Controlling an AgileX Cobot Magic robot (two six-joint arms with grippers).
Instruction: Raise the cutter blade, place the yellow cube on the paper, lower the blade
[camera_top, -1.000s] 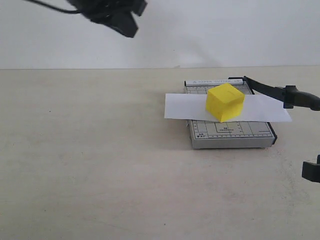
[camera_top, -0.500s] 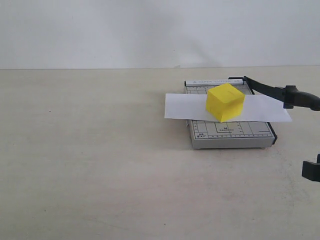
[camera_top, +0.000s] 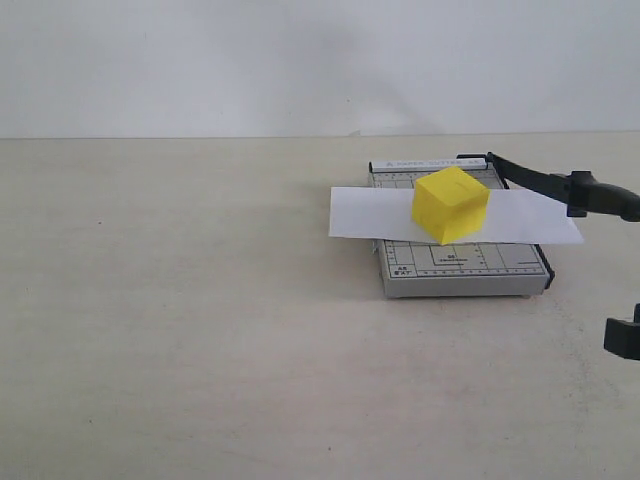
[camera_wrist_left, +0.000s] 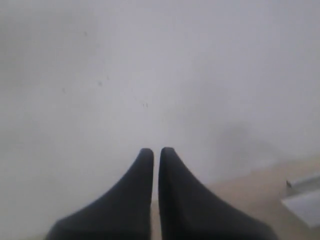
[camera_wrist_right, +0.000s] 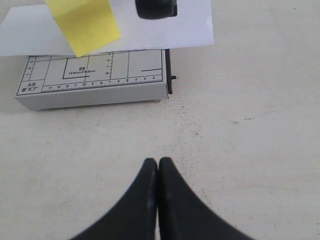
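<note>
I am looking first at the yellow cube, which is sitting on the paper over the middle of the grey cutter board, turned so that one corner is pointing towards the exterior camera. Its faces are reading plain, matte and bright, and it is resting flat with nothing holding it. The paper is lying across the board and sticking out past both sides. The cutter blade is standing raised, slanting up from its hinge at the board's far corner with the thick handle end hanging out to the right, clear of both paper and cube. What has just changed is that the left arm, which a second ago was showing dark at the top left of the exterior view, is gone from that view now. I am taking that to mean the placing step is done and only the lowering is left. The left gripper is facing a pale, blurred wall with its fingers nearly together and nothing between them. The right gripper is hovering over the bare table just in front of the board, clenched and empty, so I am judging it the one to go for the handle.
</note>
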